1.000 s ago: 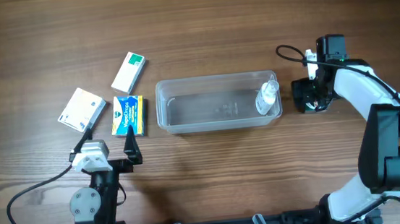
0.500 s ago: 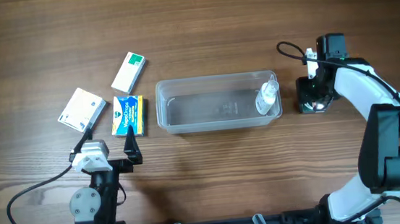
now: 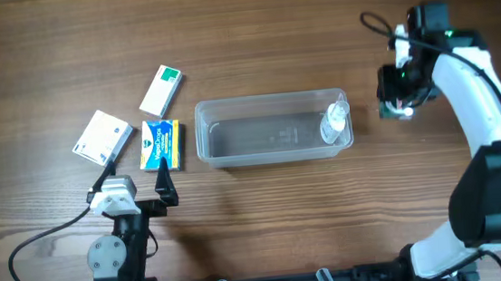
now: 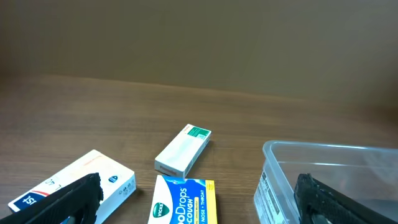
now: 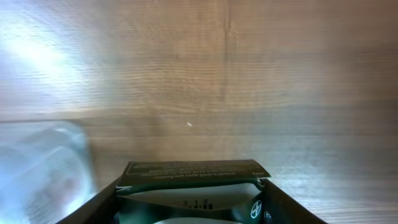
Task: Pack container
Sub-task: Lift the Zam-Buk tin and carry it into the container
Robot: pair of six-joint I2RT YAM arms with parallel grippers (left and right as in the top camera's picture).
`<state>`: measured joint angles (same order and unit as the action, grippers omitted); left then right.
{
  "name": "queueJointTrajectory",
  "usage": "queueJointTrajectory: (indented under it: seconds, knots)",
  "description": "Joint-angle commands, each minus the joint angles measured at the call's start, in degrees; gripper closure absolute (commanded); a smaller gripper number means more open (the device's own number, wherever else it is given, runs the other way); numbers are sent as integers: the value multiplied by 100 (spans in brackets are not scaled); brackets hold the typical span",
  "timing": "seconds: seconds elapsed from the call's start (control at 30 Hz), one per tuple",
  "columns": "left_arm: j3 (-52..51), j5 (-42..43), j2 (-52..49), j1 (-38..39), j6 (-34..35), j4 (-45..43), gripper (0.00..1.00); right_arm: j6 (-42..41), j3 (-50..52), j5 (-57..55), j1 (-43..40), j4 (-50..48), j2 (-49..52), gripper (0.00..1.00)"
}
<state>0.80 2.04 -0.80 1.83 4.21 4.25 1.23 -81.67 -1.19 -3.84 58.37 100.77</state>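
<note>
From overhead, the container (image 3: 272,129) lies in the middle of the table (image 3: 249,22), long side running left to right. A small clear bottle (image 3: 333,122) rests inside at its right end. My right gripper (image 3: 399,100) hangs just beyond that end, apart from the rim, with something small and dark in it. My left gripper (image 3: 131,175) sits near the front left, fingers spread, just in front of a blue-and-yellow box (image 3: 161,144). A white box (image 3: 102,137) lies to the left of that one, and a white box with a green end (image 3: 162,90) lies farther back.

From my left wrist, both fingers (image 4: 62,202) stand wide apart with nothing between them. Ahead lie the blue-and-yellow box (image 4: 183,199), the white box (image 4: 74,183) and the green-ended box (image 4: 183,150). The container's left end (image 4: 329,177) shows at the right.

From my right wrist, my fingers are pressed onto a dark packet (image 5: 193,177) with white print, held above bare wood. Blurred clear plastic fills the lower left (image 5: 37,168); I cannot tell its detail.
</note>
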Motion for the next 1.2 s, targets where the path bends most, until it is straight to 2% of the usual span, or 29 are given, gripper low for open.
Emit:
queueJointTrajectory:
  seconds: [0.0, 0.13, 0.3, 0.43, 0.57, 0.67, 0.93, 1.17]
  knots:
    - [-48, 92, 42, 31, 59, -9, 0, -339, -1016, 345, 157, 365, -387, 47]
    - [-48, 92, 42, 31, 59, -9, 0, -772, -1937, 887, 485, 730, -544, 48]
    - [-48, 92, 42, 31, 59, -9, 0, -1244, -2201, 1073, 1447, 748, -662, 50]
    - [-48, 90, 42, 31, 59, -9, 0, -1580, -2192, 872, 2288, 656, -649, 50]
    - [-48, 92, 42, 31, 57, -9, 0, -2098, -2138, -31, 3115, 551, -560, 50]
    - [-48, 92, 42, 31, 59, -9, 0, -2398, -2006, -162, 3504, 555, -317, 49]
    - [-48, 90, 42, 31, 59, -9, 0, -2546, -1965, -164, 3676, 883, 599, 44]
    - [-48, 92, 42, 31, 59, -9, 0, -2870, -1797, -643, 3676, 1217, 758, 44]
